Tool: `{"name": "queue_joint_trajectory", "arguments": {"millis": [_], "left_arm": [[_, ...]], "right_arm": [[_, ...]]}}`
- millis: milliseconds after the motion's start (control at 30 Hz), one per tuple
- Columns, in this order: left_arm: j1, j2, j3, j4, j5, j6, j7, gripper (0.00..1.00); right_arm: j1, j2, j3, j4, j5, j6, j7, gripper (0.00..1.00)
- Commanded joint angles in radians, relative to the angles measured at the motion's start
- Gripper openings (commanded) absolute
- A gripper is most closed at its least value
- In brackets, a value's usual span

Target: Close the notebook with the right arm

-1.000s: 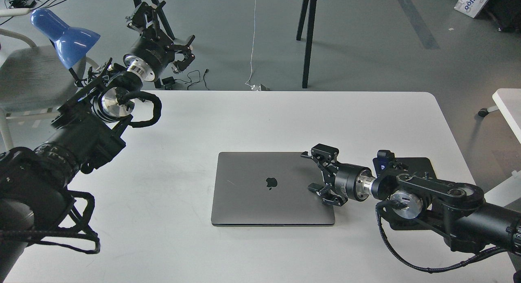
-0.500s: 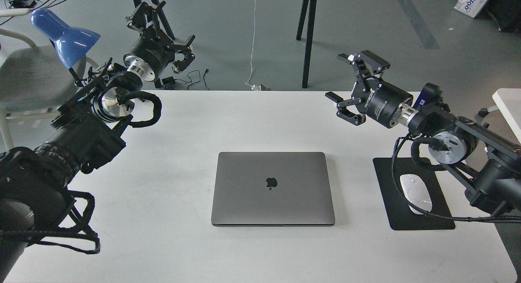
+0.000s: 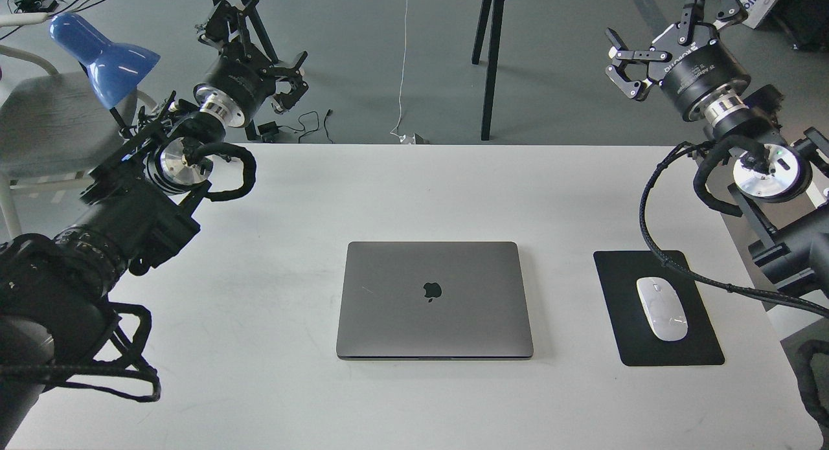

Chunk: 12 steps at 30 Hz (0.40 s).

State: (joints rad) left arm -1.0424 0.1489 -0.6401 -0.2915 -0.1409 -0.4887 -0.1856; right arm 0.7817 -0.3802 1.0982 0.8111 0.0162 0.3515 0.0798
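Note:
The notebook (image 3: 434, 320) is a slim grey laptop lying flat in the middle of the white table (image 3: 272, 385), lid down, black apple logo facing up. My right gripper (image 3: 662, 24) is open and empty, raised high at the back right, beyond the table's far edge and well away from the notebook. The right arm (image 3: 758, 171) with its silver joint disc and braided cable hangs over the table's right side. My left gripper (image 3: 259, 41) is open and empty, raised at the back left near the blue lamp (image 3: 103, 55).
A black mouse pad (image 3: 618, 349) with a white mouse (image 3: 662, 307) lies right of the notebook, under the right arm's cable. A grey chair (image 3: 45, 126) stands at the left. Black table legs (image 3: 489, 68) and cables are on the floor behind.
My right gripper has lifted off the notebook's lid and swung up and to the back right, uncovering the mouse pad. The notebook stays shut and still. The left arm barely moved.

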Motion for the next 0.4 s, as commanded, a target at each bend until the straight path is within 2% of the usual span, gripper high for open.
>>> {"name": "queue_joint_trajectory", "arguments": {"millis": [0,200,367], "left_arm": [[-0.001,0.0,-0.012,0.0,-0.005,0.0,0.0,1.0],[0.001,0.0,-0.018,0.0,-0.022,0.0,0.0,1.0],[0.001,0.001,-0.013,0.0,-0.02,0.0,0.001,1.0]], "right_arm": [[0.002,0.009,0.026,-0.081,0.108,0.061,-0.006,1.0],[0.002,0.053,0.009,-0.181,0.128,0.13,0.001,1.0],[0.004,0.058,0.02,-0.184,0.128,0.132,0.006,1.0]]}}
